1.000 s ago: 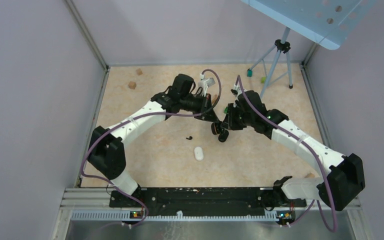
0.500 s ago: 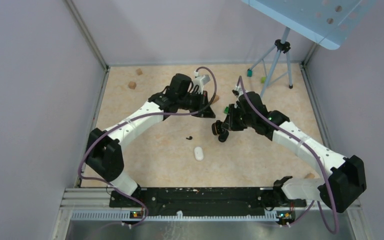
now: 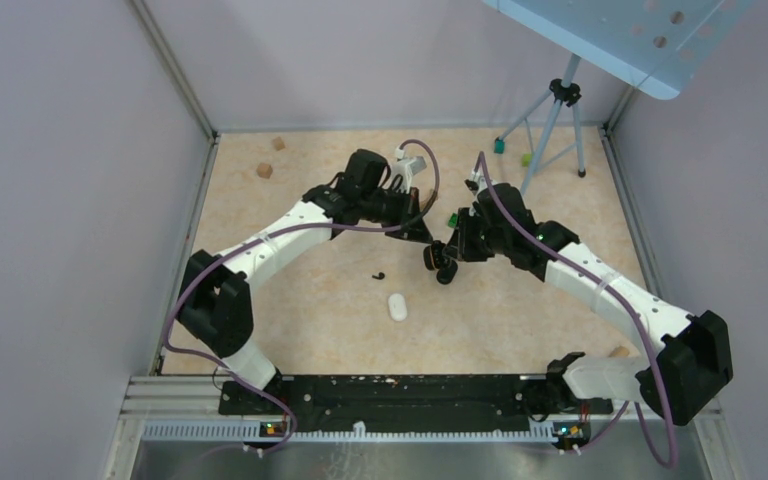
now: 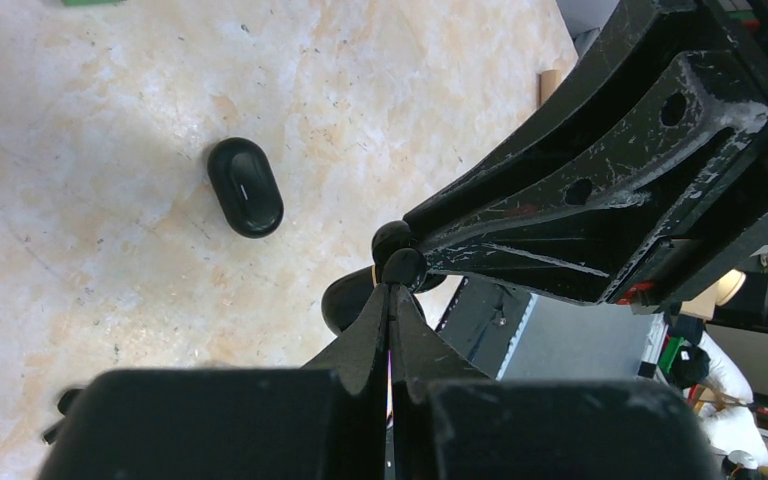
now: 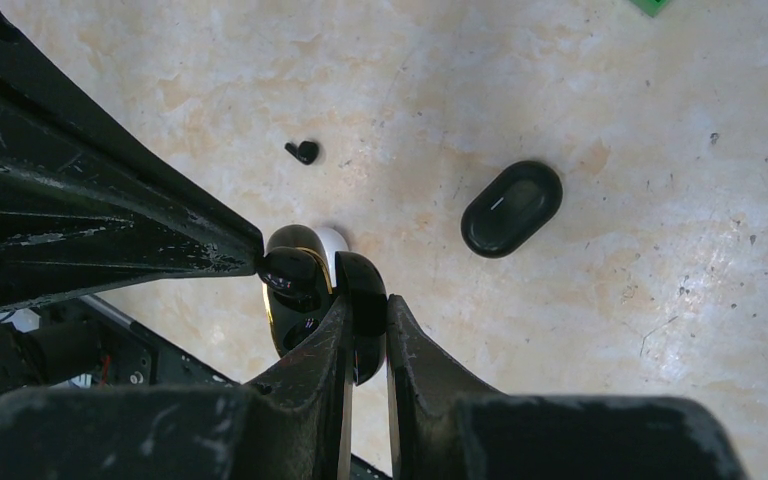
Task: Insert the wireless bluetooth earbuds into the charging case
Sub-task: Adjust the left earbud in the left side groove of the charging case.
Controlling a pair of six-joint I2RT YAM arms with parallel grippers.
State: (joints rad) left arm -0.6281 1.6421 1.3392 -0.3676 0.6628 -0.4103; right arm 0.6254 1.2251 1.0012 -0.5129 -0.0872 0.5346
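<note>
Plainly, the charging case (image 5: 295, 282) is off the table (image 5: 610, 300), held in the air between the two arms near the middle of the workspace. It is small, glossy and black, with a rounded body and a yellowish glint along its inner edge. Its lid looks swung open, though the right wrist view shows only part of it.

The right gripper (image 5: 363, 292) has its jaws drawn to a narrow gap and pinches a black edge of the case, so the case hangs from its fingertips. The left gripper (image 4: 392, 290) has its jaws pressed fully together, and its pointed tip touches the side of the case. In the left wrist view a small rounded black piece sits right at that tip. I cannot tell whether it is an earbud caught between the fingers or part of the case.

One loose earbud (image 5: 302, 151), tiny and black, lies on the table ahead of the right gripper and well apart from the case. A closed black oval pod (image 5: 512, 208) with a short white mark lies flat on the table to one side. A white oval object (image 3: 397, 306) lies nearer the arm bases, and it shows just behind the held case in the right wrist view.
</note>
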